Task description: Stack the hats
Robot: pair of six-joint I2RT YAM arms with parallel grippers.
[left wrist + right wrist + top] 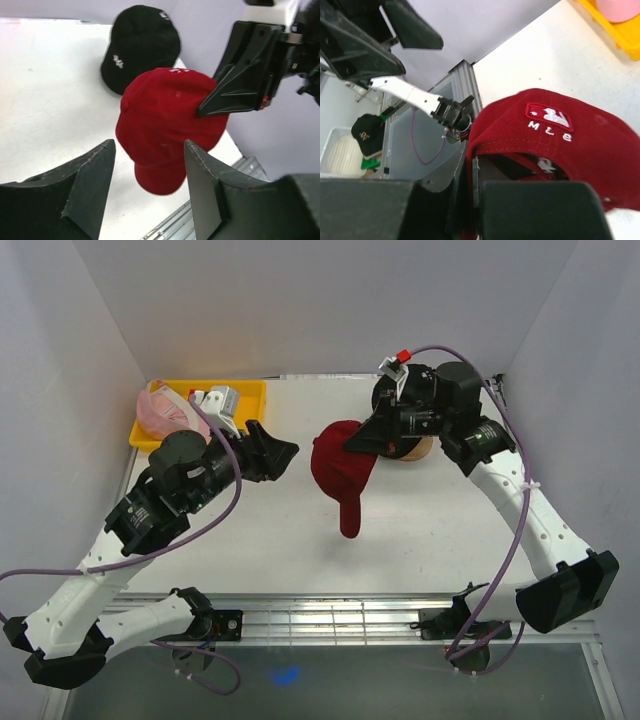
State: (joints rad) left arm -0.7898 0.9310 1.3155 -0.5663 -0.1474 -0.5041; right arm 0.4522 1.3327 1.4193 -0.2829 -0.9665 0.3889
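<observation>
Right tool (358, 442) clamped on dark red hat (338, 468) rear; left tool (288, 458) agape, empty, near hat.

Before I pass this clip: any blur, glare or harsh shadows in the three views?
Top external: even light, sharp, only a faint shadow beneath the red hat. Left wrist: black hat slightly blurred, no glare. Right wrist: logo crisp, right gripper dark and unfocused.
</observation>
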